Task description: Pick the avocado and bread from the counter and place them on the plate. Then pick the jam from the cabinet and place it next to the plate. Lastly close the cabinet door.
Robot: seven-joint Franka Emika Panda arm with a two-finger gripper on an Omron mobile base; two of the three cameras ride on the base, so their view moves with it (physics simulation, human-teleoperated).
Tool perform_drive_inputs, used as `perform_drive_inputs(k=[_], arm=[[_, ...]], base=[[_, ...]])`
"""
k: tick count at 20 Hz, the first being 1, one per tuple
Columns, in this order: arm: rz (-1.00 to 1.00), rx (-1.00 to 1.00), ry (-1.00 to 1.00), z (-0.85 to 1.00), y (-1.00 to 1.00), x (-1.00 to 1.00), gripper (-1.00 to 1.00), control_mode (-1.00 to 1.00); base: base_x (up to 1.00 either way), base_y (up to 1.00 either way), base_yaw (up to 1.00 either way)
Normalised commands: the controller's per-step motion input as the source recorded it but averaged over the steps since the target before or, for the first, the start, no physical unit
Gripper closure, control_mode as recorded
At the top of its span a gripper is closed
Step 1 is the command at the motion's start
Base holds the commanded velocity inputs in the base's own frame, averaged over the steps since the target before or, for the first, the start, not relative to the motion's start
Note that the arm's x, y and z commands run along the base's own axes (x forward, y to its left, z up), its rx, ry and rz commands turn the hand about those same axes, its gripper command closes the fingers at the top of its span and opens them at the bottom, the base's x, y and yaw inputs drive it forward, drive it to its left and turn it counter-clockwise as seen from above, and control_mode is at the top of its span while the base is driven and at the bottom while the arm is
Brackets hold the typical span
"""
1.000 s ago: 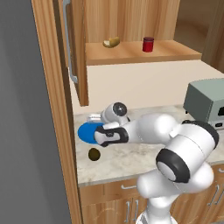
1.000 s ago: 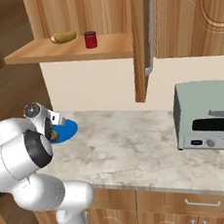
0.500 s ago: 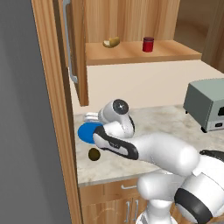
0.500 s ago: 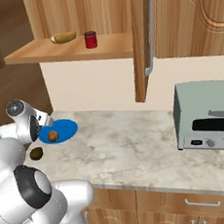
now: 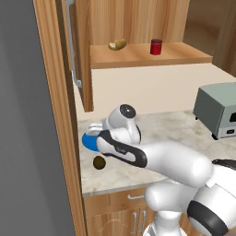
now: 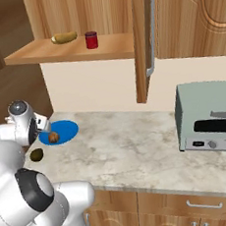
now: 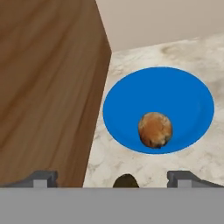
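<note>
The plate (image 6: pixel 65 129) serves as the landmark; it lies on the counter (image 6: pixel 139 152) near its left end, close to a tall wooden side panel (image 7: pixel 48 87). In the left base view the plate (image 5: pixel 88 142) is mostly hidden behind the robot's hand, and only its blue left edge shows.

To the left of the plate, and a little nearer to the counter's front edge, the avocado (image 6: pixel 36 154) rests on the stone, just beside the plate but not on it. In the left base view the avocado (image 5: pixel 99 162) sits in front of the plate. In the hand view only its dark top (image 7: pixel 126 181) shows at the bottom edge, between the two finger tips.

On the plate, the bread (image 6: pixel 53 137) lies toward the side nearest the avocado. In the hand view the bread (image 7: pixel 155 129) sits on the blue surface, apart from the rim.

The gripper (image 7: pixel 113 178) hangs over the near side of the plate, with the jaws spread wide and nothing between them.

Above the plate, the cabinet (image 6: pixel 78 47) has its door (image 6: pixel 142 42) standing open. On its shelf, a yellowish lump (image 6: pixel 64 38) lies to the left of the jam (image 6: pixel 91 39), which stands upright.

Far to the right of the plate, a grey toaster oven (image 6: pixel 209 117) stands on the counter.
</note>
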Motion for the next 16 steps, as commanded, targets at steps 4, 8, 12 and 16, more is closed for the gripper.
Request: perform_drive_inputs(k=[4,8,12,16], arm=[[0.07,-0.09,0.14,-0.35,0.05,0.00,-1.00,-1.00],[0.04,-0.10,0.19,-0.43,0.07,0.00,-1.00,-1.00],[0.02,-0.09,0.17,-0.42,0.09,0.00,-1.00,-1.00],[0.04,-0.06,0.18,-0.34,0.07,-0.16,-1.00,-1.00]], base=[[0.00,0.00,0.00],[0.00,0.00,0.00],[0.00,0.00,0.00],[0.00,0.00,0.00]])
